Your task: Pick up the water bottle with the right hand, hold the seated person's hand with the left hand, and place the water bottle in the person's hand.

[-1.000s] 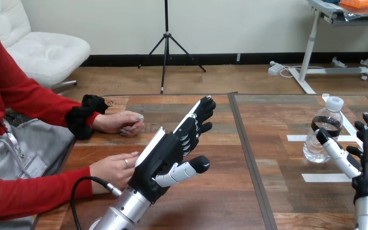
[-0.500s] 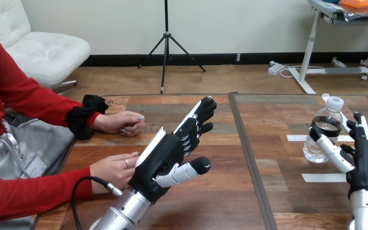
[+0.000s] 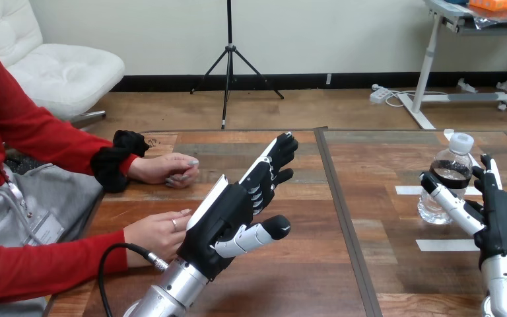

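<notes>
Wood-grain table [image 3: 304, 277], seen from the head view, with a dark seam [image 3: 343, 218] running from near to far and dividing it into a left and a right part. The water bottle [image 3: 454, 158], clear plastic with a white cap and a dark band round its body, stands upright on the far right part of the table, at one white tape strip [image 3: 408, 190] that lies across the boards; a second tape strip [image 3: 445, 245] lies nearer, apart from the bottle. The right hand [image 3: 502, 224] rises from the near right corner, palm turned left toward the bottle, its fingers [image 3: 490, 173] straight, spread and pointing far, about level, just right of the bottle, while its thumb reaches left across the front of the bottle's lower body; nothing is clasped, and whether the thumb touches the plastic cannot be told. The left hand [image 3: 228, 214] lies over the left part of the table, its fingers straight and pointing far and right, the thumb held out to the right, gripping nothing. The person's near hand [image 3: 155, 232] rests at the table's left edge just left of the left hand's back; contact between the two cannot be told. The person's far hand [image 3: 168, 170] rests loosely closed on the table farther back, well apart from both robot hands.
</notes>
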